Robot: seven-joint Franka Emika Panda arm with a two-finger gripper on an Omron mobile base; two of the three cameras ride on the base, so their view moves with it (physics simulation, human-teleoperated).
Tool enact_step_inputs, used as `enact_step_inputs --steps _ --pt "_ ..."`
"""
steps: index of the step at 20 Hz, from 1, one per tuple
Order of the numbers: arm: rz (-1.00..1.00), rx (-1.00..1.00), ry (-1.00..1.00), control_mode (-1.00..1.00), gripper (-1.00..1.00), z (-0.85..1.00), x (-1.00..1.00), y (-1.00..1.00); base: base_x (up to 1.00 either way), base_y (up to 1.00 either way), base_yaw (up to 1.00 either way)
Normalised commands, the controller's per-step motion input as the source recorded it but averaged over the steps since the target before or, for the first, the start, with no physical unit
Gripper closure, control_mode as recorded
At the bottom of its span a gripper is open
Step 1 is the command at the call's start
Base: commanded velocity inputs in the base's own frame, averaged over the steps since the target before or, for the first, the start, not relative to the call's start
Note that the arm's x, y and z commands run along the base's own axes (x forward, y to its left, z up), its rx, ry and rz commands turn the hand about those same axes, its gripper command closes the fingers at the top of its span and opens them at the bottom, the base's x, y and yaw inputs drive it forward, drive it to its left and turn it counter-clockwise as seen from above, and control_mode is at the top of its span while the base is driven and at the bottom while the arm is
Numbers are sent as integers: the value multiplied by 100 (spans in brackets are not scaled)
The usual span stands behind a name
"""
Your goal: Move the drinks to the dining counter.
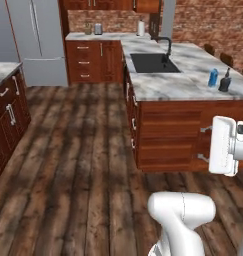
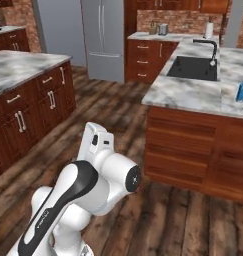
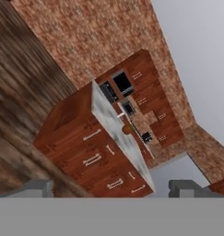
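two drinks are already seen on the dining counter (image 1: 193, 82): the blue carton (image 1: 213, 77) and the black bottle (image 1: 224, 81) stand close together near its right side, well clear of the sink (image 1: 154, 63) and faucet (image 1: 166, 46). the carton is also caught at the right edge of the right base view.

in the hand view the gripper (image 3: 115, 188) is seen with its tips wide apart and nothing between them; it is judged empty. it is pointed at the island (image 3: 109, 147) across the room, seen rolled over, with a small brown object on its top too small to name. the other drinks cannot be made out.

the step in hand is judged to be a return trip for the next drink. the base would best be brought square to the island's long edge before any reach is made, and the arm kept folded while driving.

a broad strip of wood floor (image 1: 78, 165) lies open between counter and island. the counter's near corner is close to the arm's wrist, so it should be swung away from first.
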Motion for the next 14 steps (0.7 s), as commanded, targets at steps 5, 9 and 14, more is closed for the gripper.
enact_step_inputs --steps 5,9,14 --pt "0 0 0 100 -100 0 0 0 -8 95 0" --pt "0 0 0 100 -100 0 0 0 -2 90 0" --pt "0 0 0 100 -100 0 0 0 -2 97 0"
